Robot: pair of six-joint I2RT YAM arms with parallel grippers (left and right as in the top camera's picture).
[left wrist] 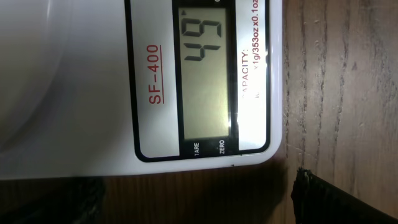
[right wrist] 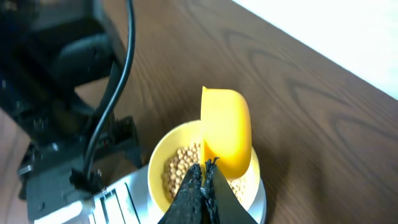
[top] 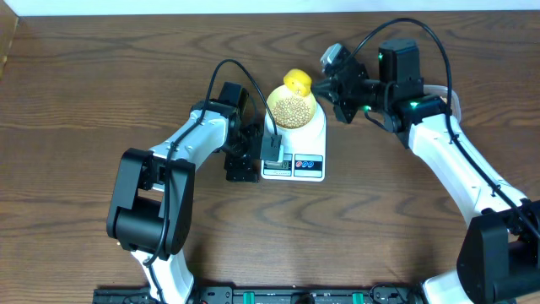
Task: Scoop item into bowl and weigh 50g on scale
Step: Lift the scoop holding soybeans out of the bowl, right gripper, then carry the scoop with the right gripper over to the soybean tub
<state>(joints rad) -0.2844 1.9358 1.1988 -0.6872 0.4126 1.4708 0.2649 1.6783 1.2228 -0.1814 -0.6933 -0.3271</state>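
Gripping the yellow scoop (right wrist: 227, 140) at its lower end, my right pincer (right wrist: 203, 186) is clenched, fingers pressed together. The scoop stands tipped up just above the bowl (right wrist: 155, 169); its inside is turned away, contents not determinable. My left pincer (left wrist: 196, 202) is released, fingers apart with only table (left wrist: 342, 93) wood between them, at the left side of the scale (left wrist: 93, 93).

Writing, legible in the left wrist view only: display (left wrist: 205, 74) reads "49"; red "SF-400"; "TARE", "ZERO"; "CAPACITY", partly glared, ending "1g/353oz x0.1oz".

The overhead view alone shows placement: scale mid-table, somewhat toward the far edge, display end nearest the near edge, pale yellow bowl on the platform at its far end. Tan beans (right wrist: 177, 165) lie heaped in the bowl.
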